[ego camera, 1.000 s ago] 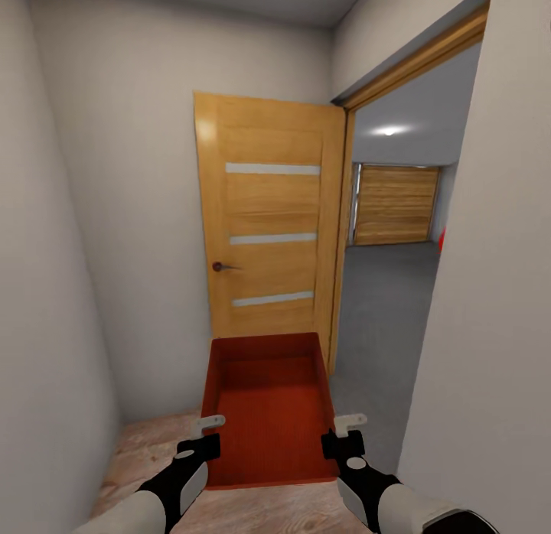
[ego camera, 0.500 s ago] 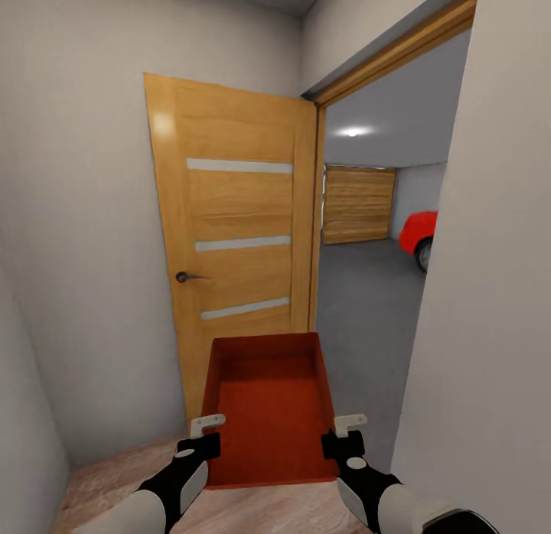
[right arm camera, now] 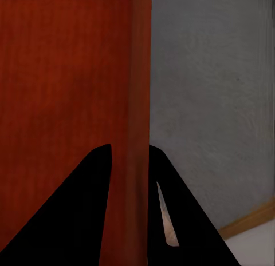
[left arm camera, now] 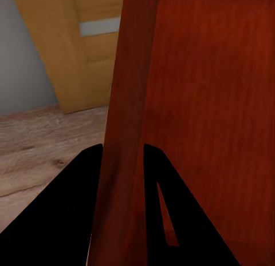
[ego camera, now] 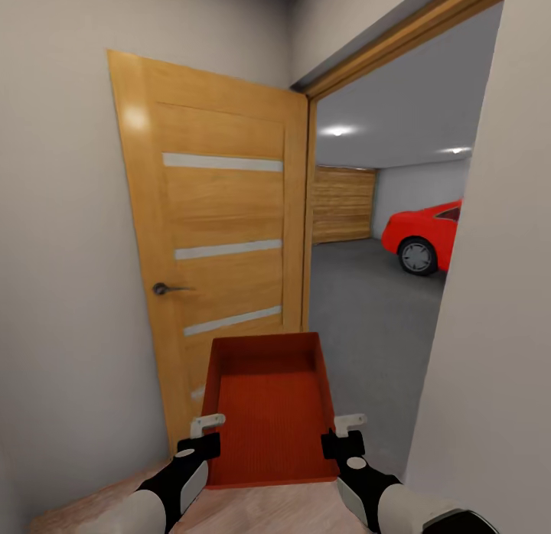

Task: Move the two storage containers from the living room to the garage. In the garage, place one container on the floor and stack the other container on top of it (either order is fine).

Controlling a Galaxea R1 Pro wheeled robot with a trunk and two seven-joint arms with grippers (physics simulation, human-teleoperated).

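Observation:
I carry one orange-red storage container (ego camera: 269, 411) in front of me, level and empty. My left gripper (ego camera: 205, 429) is shut on its left wall (left arm camera: 126, 134), and my right gripper (ego camera: 346, 427) is shut on its right wall (right arm camera: 140, 106). In both wrist views a dark finger sits on each side of the thin wall. Through the doorway ahead on the right lies the garage with its dark grey floor (ego camera: 367, 304) and a red car (ego camera: 425, 236).
An open wooden door (ego camera: 218, 236) with a dark handle (ego camera: 164, 289) stands just left of the doorway. A white wall (ego camera: 497, 327) closes in on the right and another on the left. Light wood planks (left arm camera: 40, 146) lie under me. A wood-slat garage door (ego camera: 343, 203) is far back.
The whole view has swung and advanced toward the doorway: the door has shifted left and grown, and more of the garage and the red car shows. The container sits unchanged in both grippers.

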